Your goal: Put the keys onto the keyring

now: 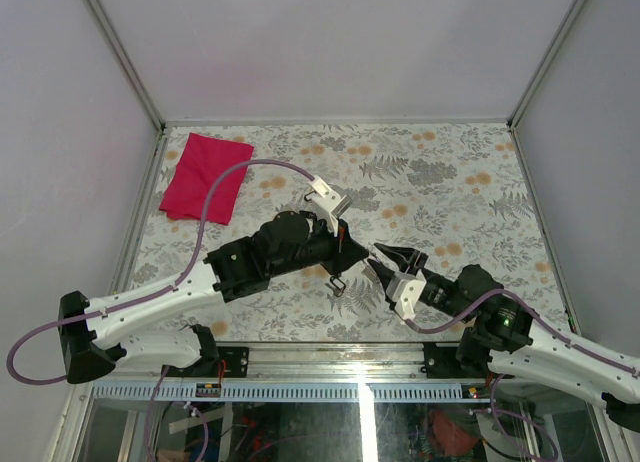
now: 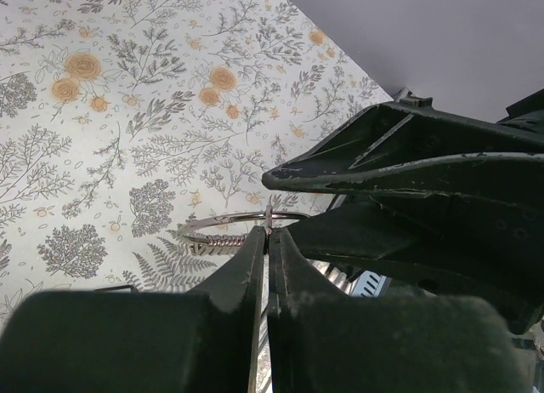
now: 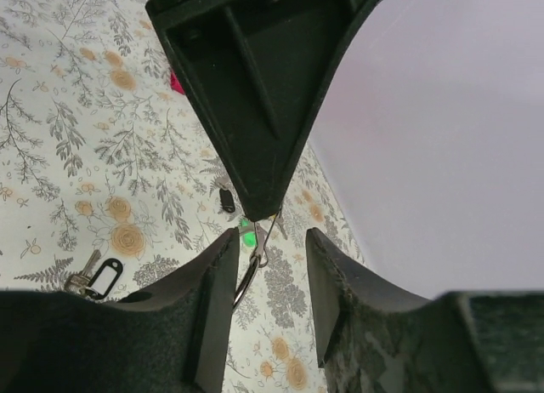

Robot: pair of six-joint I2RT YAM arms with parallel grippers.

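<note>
My left gripper (image 2: 268, 236) is shut on the thin silver keyring (image 2: 223, 224), which it holds above the flowered table. In the right wrist view the keyring (image 3: 252, 269) hangs from the left gripper's black tip, with a small silvery loop on it. My right gripper (image 3: 272, 240) stands open, one finger on each side of the hanging ring without touching it. One key (image 3: 227, 200) with a black head lies on the table beyond, and another key (image 3: 95, 276) lies at the lower left. From above, the left gripper (image 1: 360, 247) and the right gripper (image 1: 386, 261) meet tip to tip at mid-table.
A red cloth (image 1: 205, 177) lies at the table's far left corner. A tiny bright green piece (image 3: 247, 237) sits on the table just behind the ring. Grey walls and metal frame posts (image 1: 120, 52) close in the table (image 1: 450, 172).
</note>
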